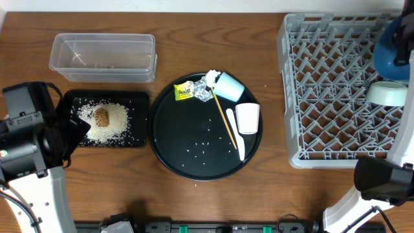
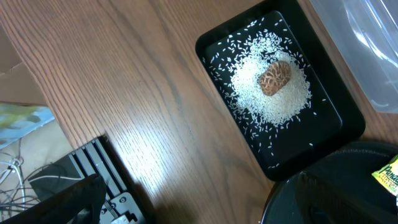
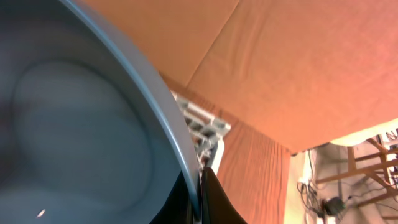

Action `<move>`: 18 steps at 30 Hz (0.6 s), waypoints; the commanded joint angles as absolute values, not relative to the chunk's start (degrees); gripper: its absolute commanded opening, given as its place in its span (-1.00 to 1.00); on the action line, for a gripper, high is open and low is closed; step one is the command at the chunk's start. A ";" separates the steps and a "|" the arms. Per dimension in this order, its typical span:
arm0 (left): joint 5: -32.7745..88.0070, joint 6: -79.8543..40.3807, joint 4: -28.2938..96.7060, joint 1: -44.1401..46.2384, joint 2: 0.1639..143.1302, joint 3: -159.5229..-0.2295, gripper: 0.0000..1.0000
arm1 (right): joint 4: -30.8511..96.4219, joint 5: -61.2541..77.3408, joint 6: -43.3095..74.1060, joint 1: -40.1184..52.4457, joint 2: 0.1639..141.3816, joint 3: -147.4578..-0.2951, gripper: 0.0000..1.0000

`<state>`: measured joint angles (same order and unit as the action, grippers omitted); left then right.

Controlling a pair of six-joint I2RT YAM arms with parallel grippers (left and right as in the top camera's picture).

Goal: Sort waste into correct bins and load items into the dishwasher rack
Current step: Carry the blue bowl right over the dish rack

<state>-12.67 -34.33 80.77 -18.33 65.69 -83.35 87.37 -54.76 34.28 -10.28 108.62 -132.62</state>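
I'm clamping the right tool (image 3: 199, 186) shut on the thin curved rim of the smooth dark blue bowl (image 3: 74, 124); left tool (image 1: 76, 128) is hanging wide open.

Rice (image 1: 111, 131), brown lump (image 1: 102, 116) in black tray (image 1: 139, 97); blue bowl (image 1: 388, 55) (tilted) over rack (image 1: 323, 84).

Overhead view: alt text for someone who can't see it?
A round black tray holds a blue cup, a white cup, a knife, a wrapper, foil and stray rice. Left: rice and a brown lump in a black tray by a clear tub. Right: a rack with a mint bowl and blue bowl at its edge.
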 commanded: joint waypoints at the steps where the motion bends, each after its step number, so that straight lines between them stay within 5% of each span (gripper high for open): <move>1: -13.80 -34.57 80.95 -18.63 65.87 -83.59 0.96 | 85.23 -62.65 34.61 -10.55 111.13 -133.80 -0.98; 10: -13.80 -34.57 80.95 -18.63 65.84 -83.59 0.96 | 83.66 -77.71 34.48 -10.55 119.70 -133.82 -0.97; 18: -13.80 -34.57 80.95 -18.63 65.87 -83.59 0.95 | 72.05 -81.14 22.70 -10.41 122.30 -133.01 -0.97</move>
<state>-12.67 -34.33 80.79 -18.33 65.69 -83.35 73.91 -74.94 27.68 -10.26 122.45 -132.92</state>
